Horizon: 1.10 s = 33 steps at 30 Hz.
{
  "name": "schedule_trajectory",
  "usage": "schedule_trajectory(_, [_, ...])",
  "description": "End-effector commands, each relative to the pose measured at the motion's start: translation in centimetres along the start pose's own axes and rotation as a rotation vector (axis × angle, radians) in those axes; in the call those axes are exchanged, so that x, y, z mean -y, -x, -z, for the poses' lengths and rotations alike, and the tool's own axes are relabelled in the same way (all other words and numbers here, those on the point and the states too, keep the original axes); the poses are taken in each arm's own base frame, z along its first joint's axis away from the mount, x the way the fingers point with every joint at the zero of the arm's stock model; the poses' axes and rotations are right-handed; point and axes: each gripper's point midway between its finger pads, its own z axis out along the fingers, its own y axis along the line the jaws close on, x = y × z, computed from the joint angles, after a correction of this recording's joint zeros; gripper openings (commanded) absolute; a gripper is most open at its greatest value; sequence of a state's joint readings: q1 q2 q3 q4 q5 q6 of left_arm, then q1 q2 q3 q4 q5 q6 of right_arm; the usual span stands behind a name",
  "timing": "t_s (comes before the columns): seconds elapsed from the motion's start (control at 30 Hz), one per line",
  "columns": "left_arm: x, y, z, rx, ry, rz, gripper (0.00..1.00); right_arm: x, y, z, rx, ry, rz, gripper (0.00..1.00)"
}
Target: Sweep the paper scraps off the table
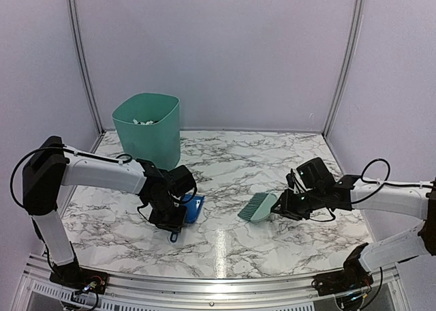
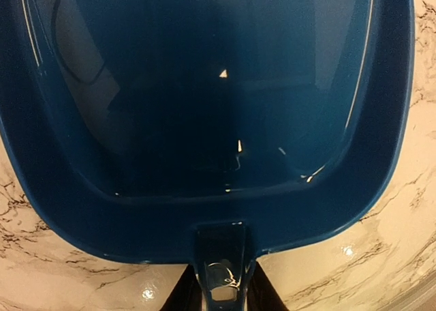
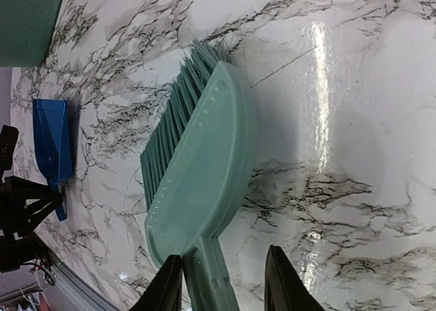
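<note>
No paper scraps show anywhere on the desk [image 1: 272, 161]: the marble top looks bare in the overhead view and in both wrist views. The only bits in sight are a few small pale pieces [image 1: 144, 121] inside the green bin [image 1: 146, 137] at the back left. I take these to be the scraps, though they are too small to be sure.

The blue dustpan [image 2: 204, 86] lies flat on the desk and its tray is empty. The left pincer [image 2: 223, 296] sits at the handle with a finger close against each side. Whether it clamps the handle or only flanks it, I cannot tell.

The green brush [image 3: 197, 168] lies on its side on the desk, well apart from the dustpan. The right pincer [image 3: 221, 284] stands open around the brush handle. One finger is against it, and bare desk shows between the handle and the other finger, so the brush is not gripped.

By this showing the sweeping and emptying are done. What seems left is to let go of both tools and draw the arms clear.
</note>
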State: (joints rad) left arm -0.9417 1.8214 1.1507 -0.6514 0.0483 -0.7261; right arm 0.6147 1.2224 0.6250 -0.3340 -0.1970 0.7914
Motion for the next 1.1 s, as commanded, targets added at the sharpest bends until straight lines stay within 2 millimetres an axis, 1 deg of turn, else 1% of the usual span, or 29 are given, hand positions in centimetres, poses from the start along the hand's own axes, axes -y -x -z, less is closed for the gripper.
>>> schedule_trajectory(0.0, [-0.1, -1.1, -0.6, -0.058, 0.0, 0.008, 0.25, 1.0, -0.8, 0.5, -0.023, -0.037, 0.019, 0.35])
schedule_trajectory(0.2, [-0.1, -1.1, -0.6, -0.057, 0.001, 0.015, 0.28, 1.3, -2.0, 0.0, -0.076, -0.028, 0.026, 0.44])
schedule_trajectory(0.37, [-0.2, -1.3, -0.6, -0.06, 0.003, 0.016, 0.28, 1.8, -3.2, -0.4, -0.12, -0.025, 0.03, 0.46])
schedule_trajectory(0.5, [-0.3, -1.3, -0.5, -0.057, 0.003, 0.015, 0.28, 2.0, -3.7, -0.4, -0.136, -0.024, 0.037, 0.49])
schedule_trajectory(0.63, [-0.4, -1.0, 0.0, -0.033, 0.005, 0.023, 0.32, 2.0, -3.6, -0.1, -0.134, -0.029, 0.042, 0.54])
schedule_trajectory(0.67, [-0.4, -0.9, 0.2, -0.026, 0.003, 0.023, 0.34, 1.8, -3.4, 0.0, -0.127, -0.027, 0.044, 0.55])
schedule_trajectory(0.73, [-0.2, -0.6, 1.0, -0.005, -0.011, 0.029, 0.41, 1.4, -2.9, 0.5, -0.11, -0.023, 0.049, 0.59])
schedule_trajectory(0.87, [0.2, 0.0, 2.6, 0.044, -0.037, 0.041, 0.64, 0.3, -1.3, 2.0, -0.058, -0.026, 0.075, 0.65])
schedule_trajectory(0.93, [0.3, 0.3, 3.5, 0.069, -0.048, 0.042, 0.71, -0.3, -0.4, 2.8, -0.031, -0.031, 0.091, 0.67])
schedule_trajectory(0.97, [0.3, 0.4, 3.9, 0.079, -0.054, 0.043, 0.77, -0.7, 0.1, 3.3, -0.018, -0.031, 0.101, 0.68])
schedule_trajectory(1.0, [0.4, 0.5, 4.4, 0.089, -0.059, 0.045, 0.79, -1.1, 0.6, 3.7, -0.001, -0.032, 0.111, 0.7])
schedule_trajectory(1.07, [0.5, 0.8, 5.5, 0.116, -0.073, 0.05, 0.8, -2.0, 1.9, 4.8, 0.038, -0.032, 0.132, 0.78])
